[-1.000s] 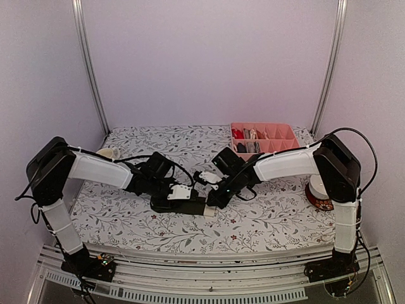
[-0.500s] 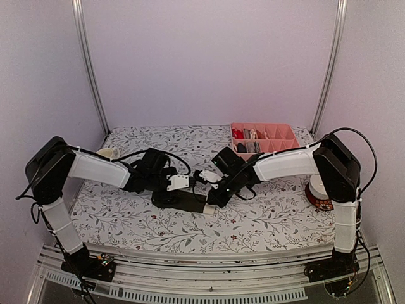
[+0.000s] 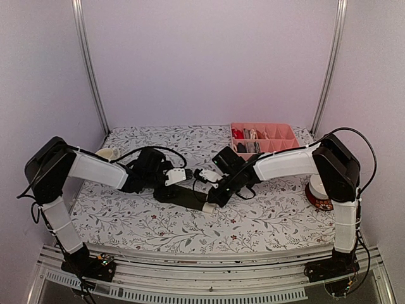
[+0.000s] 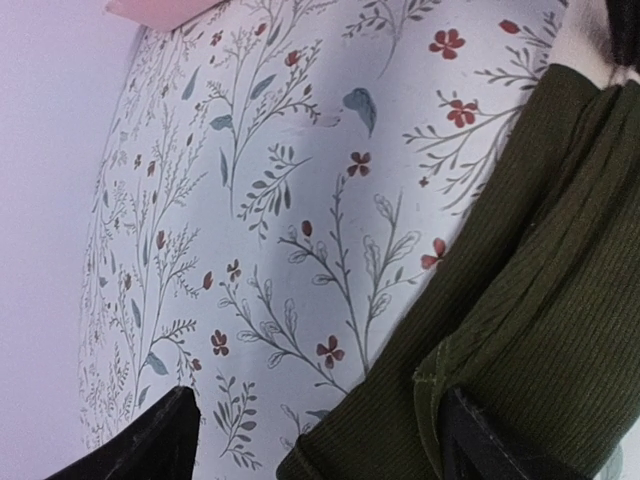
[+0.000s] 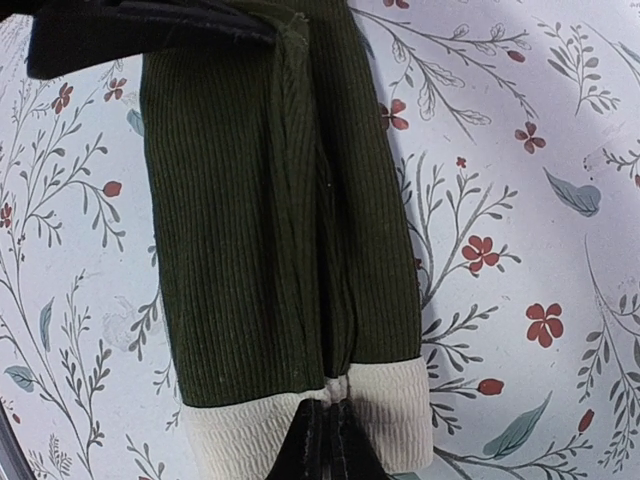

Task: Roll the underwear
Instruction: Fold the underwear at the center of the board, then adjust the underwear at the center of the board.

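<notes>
A dark olive underwear [image 3: 188, 197] lies folded into a long strip on the flowered cloth, its cream waistband [image 3: 208, 207] at the near right end. My right gripper [image 3: 210, 202] is shut on the middle of that waistband [image 5: 250, 425], fingertips [image 5: 325, 445] pinching it. My left gripper [image 3: 184, 182] is open at the strip's far left end. In the left wrist view one finger [image 4: 485, 440] rests on the olive cloth [image 4: 540, 300] and the other [image 4: 150, 445] is over the bare table cover. The left gripper also shows in the right wrist view [image 5: 150, 25].
A pink divided tray [image 3: 286, 134] with rolled garments stands at the back right. A small whitish thing [image 3: 107, 153] lies at the back left. A red and white object [image 3: 318, 193] sits by the right arm's upright link.
My left gripper has drawn back and to the left along the strip, away from the waistband end. My right gripper has stayed shut on the waistband.
</notes>
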Available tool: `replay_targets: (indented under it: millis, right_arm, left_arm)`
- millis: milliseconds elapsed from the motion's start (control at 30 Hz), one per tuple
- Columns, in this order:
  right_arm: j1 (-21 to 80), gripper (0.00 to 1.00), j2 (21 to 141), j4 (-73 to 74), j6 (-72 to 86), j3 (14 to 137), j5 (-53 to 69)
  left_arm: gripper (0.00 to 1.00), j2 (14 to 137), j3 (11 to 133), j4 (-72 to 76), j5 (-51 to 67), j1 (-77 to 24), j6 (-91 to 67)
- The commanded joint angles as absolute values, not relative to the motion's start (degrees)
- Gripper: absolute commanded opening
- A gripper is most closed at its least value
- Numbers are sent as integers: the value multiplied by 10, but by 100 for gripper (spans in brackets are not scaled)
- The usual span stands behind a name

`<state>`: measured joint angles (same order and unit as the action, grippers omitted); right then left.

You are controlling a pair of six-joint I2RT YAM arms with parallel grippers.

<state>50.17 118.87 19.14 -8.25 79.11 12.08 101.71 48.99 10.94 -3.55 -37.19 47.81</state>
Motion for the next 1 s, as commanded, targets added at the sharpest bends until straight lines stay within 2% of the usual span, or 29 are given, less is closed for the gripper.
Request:
replay_targets:
  millis: [0,100,267,400,633,800,967]
  right_arm:
    - [502,3,1214,222,-91,784,102]
    - [502,3,1214,223,-92,783,101]
    - [502,3,1217,225,-93,785,98]
    - [502,3,1221,227,-94,787,98]
    - [502,3,1222,228,-94,786,97]
    - [502,3,1224,228,-93,787,94]
    - [502,3,1222,229,-92,786,94]
  left_arm:
    - [85,1013,477,161,-71,-349,456]
    - [87,1024,468,165,-81,-348,467]
    - [98,1043,468,169,-106,-346,473]
    - [98,1033,474,169,-105,-342,466]
    - [98,941,466,160,16,-329,427]
    - [98,922,494,81,129,-314,413]
    - [98,978,522,76,22,-313,399]
